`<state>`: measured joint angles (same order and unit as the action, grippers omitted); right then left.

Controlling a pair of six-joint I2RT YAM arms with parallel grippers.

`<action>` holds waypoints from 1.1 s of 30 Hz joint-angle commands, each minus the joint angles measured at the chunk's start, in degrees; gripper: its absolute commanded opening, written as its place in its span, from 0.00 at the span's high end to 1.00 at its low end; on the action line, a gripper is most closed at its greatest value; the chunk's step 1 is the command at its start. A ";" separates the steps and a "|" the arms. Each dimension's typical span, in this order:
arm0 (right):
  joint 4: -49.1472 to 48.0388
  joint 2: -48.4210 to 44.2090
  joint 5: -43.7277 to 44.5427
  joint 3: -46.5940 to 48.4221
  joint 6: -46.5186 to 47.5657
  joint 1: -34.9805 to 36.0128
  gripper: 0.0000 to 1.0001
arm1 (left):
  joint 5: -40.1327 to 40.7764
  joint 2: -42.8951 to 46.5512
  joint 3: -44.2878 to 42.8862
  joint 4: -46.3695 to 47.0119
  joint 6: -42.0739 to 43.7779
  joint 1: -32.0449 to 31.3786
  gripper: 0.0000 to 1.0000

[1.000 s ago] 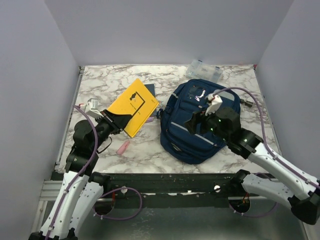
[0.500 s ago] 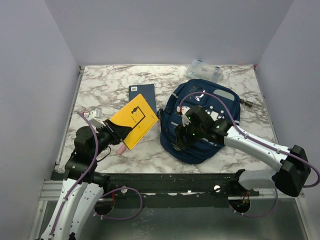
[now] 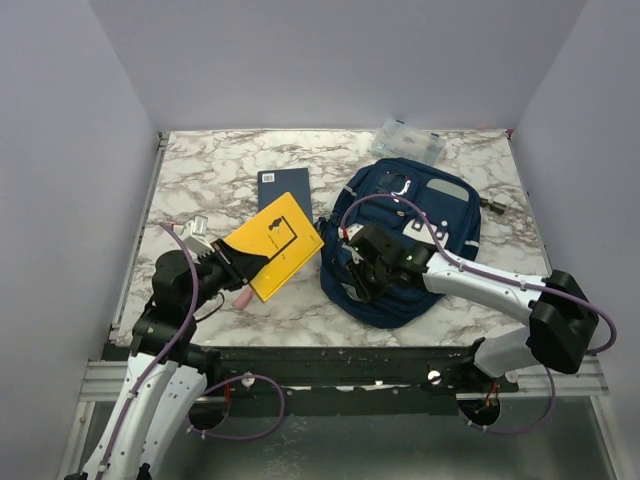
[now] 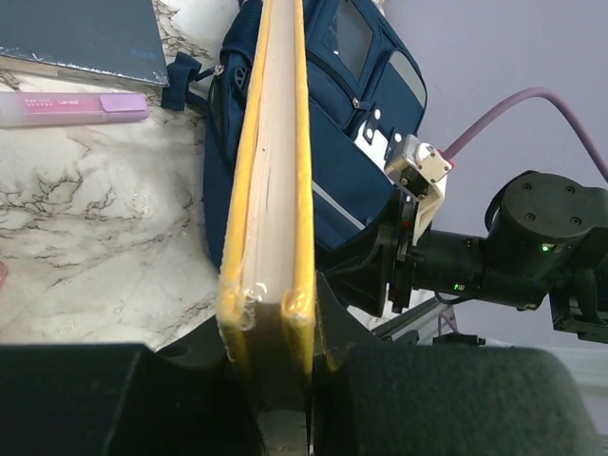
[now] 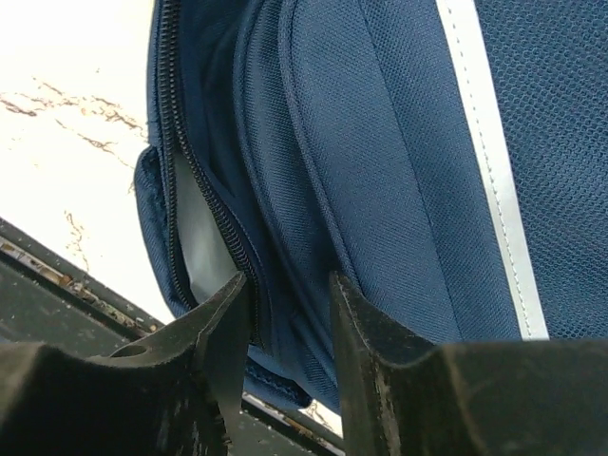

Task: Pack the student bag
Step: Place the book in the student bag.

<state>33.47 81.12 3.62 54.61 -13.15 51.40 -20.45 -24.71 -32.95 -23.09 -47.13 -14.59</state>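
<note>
We find the book (image 3: 275,243) clamped in the left pincer (image 3: 228,262), a notebook (image 3: 283,188) flat on the worktop (image 3: 200,170) beyond it and a marker (image 3: 242,297) just beside it. The student bag's (image 3: 425,215) near-left edge sits between the right pincer's (image 3: 350,272) jaws.

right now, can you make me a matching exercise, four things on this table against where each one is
Things
1. yellow book
2. dark notebook
3. clear box
4. student bag

Places
a. far table edge
b. right claw astride its zip
c. gripped by the left claw
d. flat on the table, left of the bag

Pairs: 1-c, 2-d, 3-a, 4-b
</note>
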 commanded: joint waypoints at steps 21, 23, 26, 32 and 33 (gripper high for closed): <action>-9.57 -13.56 33.72 5.29 -3.12 3.29 0.99 | -0.83 -1.62 -4.44 4.57 -1.51 0.53 1.00; -8.67 -13.31 35.48 7.69 -3.90 3.32 0.99 | -0.67 -1.90 -5.46 4.05 -2.49 0.53 1.00; -8.91 -13.48 36.42 9.30 -4.51 3.27 0.99 | -3.06 -2.64 -4.29 5.46 -6.43 0.53 1.00; -13.88 -17.03 33.26 8.69 -6.43 3.19 0.99 | -8.51 -2.76 7.48 23.42 -23.75 -2.41 1.00; -14.23 -16.99 32.39 8.86 -6.58 3.10 1.00 | -7.18 -3.02 8.57 25.37 -25.10 -3.92 1.00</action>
<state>27.77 67.33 35.29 61.87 -16.80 54.68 -24.99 -27.64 -30.00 -13.91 -59.61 -14.83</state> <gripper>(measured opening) 0.027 0.190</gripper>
